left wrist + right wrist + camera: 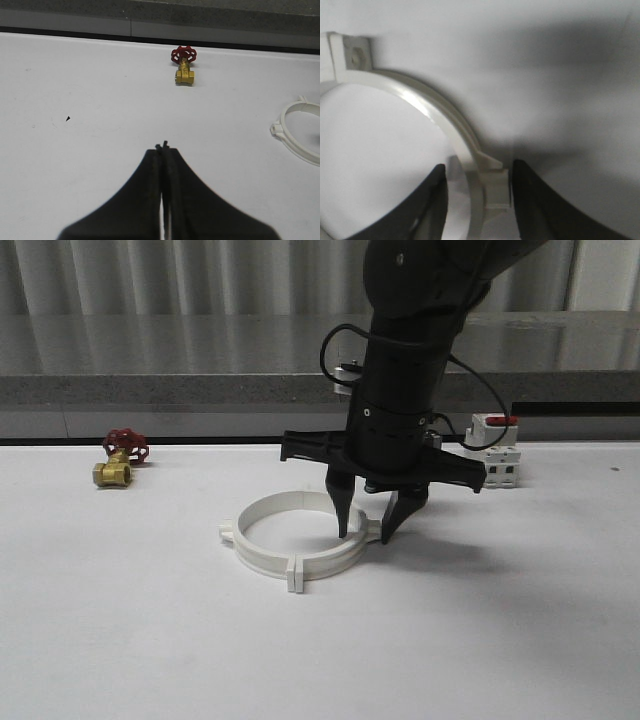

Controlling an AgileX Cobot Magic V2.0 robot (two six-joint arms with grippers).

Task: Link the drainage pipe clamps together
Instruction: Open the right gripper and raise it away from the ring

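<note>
The two white drainage pipe clamps (262,558) lie flat on the white table, set together as one ring with small tabs sticking out at its front (295,576) and left. My right gripper (365,536) is open and points down over the ring's right side. One finger is inside the ring and one outside. In the right wrist view the curved band (422,100) runs down to a tab (496,189) that sits between the fingers of the right gripper (479,165), with a gap on the left side only. My left gripper (161,146) is shut and empty, well left of the ring's edge (296,144).
A brass valve with a red handwheel (120,462) lies at the back left of the table, also in the left wrist view (183,64). A white breaker with a red top (495,448) stands behind the right arm. A grey ledge (150,390) runs along the table's back.
</note>
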